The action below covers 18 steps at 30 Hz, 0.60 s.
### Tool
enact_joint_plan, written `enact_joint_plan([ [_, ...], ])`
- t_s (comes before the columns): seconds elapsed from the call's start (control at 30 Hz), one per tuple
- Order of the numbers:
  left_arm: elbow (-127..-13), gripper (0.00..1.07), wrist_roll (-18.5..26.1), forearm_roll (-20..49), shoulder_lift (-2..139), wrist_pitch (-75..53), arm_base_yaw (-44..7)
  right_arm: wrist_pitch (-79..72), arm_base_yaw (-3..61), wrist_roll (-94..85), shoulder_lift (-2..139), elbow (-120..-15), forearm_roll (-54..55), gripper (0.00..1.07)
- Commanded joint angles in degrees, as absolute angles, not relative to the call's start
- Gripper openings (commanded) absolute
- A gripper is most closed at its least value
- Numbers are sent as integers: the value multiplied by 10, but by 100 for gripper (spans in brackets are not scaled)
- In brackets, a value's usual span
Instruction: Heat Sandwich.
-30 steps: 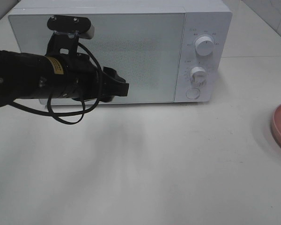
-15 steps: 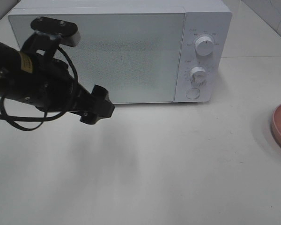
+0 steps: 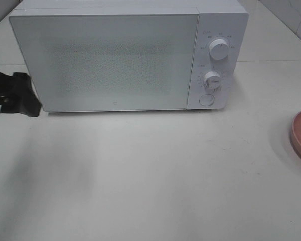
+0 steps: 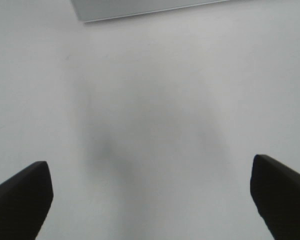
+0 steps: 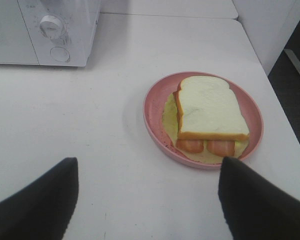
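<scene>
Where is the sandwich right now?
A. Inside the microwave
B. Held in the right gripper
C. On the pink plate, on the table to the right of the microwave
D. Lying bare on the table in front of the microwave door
C: the right wrist view shows the sandwich resting on the pink plate, with the right gripper open and empty above the table.

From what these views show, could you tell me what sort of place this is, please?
Probably a kitchen-style test bench: a white microwave stands door shut on a plain white table, and a sandwich lies on a pink plate.
</scene>
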<state>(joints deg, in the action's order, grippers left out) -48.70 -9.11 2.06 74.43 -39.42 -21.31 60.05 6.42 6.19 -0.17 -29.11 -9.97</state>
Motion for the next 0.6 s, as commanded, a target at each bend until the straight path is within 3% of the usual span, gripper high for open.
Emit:
enact_joint_plan([
  [0.03,-486,101,-96,18,713,-453,-173,596,60,62,-17,-289,-99,75],
  [0.23,-486,101,-92,6,658,-535,-115,596,60,63,-17,-289,-99,75],
  [0.6,-422,101,-96,6,556,-576,-113,596,60,63,-17,-289,-99,75],
])
